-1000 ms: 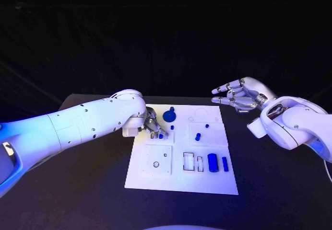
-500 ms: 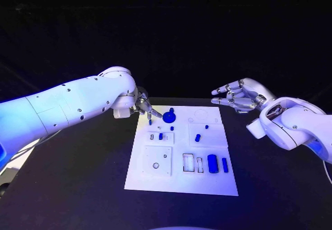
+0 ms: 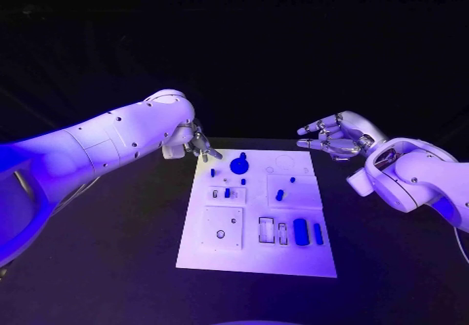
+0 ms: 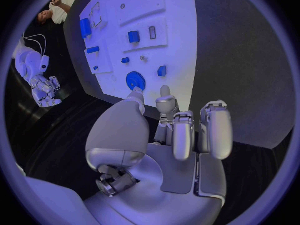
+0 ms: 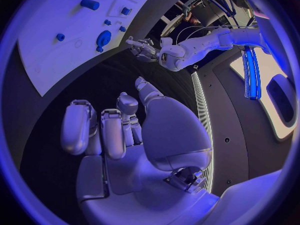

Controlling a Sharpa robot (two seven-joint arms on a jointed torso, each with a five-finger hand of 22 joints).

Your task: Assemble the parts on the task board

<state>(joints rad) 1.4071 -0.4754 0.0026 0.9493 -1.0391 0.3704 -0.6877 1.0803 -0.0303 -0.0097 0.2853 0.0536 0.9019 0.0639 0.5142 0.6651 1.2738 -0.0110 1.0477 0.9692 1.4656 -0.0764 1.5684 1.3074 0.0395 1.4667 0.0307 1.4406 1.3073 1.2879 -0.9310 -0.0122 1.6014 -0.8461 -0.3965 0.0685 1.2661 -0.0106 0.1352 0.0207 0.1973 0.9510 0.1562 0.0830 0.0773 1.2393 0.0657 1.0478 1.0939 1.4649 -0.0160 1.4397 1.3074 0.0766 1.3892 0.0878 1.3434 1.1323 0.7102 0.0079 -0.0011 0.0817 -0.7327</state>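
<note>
The white task board (image 3: 256, 217) is lying in the middle of the black worktop (image 3: 117, 257), and every place below is given from it. Blue parts are sitting on it: a round gear-like piece (image 3: 239, 163) near its far edge, two cylinders lying (image 3: 301, 230) side by side at its near right, and about six small pegs and blocks (image 3: 278, 194) scattered across its middle band; the smallest are too tiny to count surely. Several outlined recesses, among them a tall slot (image 3: 266, 229) just left of the cylinders, are showing bare white. The left hand (image 3: 200, 147) is hovering just off the board's far left corner, fingers (image 4: 214, 130) loosely curled and apart, holding nothing, with a small blue peg the nearest part to it. The right hand (image 3: 332, 137) is hanging beyond the board's far right corner, well clear of it, its fingers (image 5: 78, 126) spread and gripping nothing. Nothing is standing between either hand and the board.
</note>
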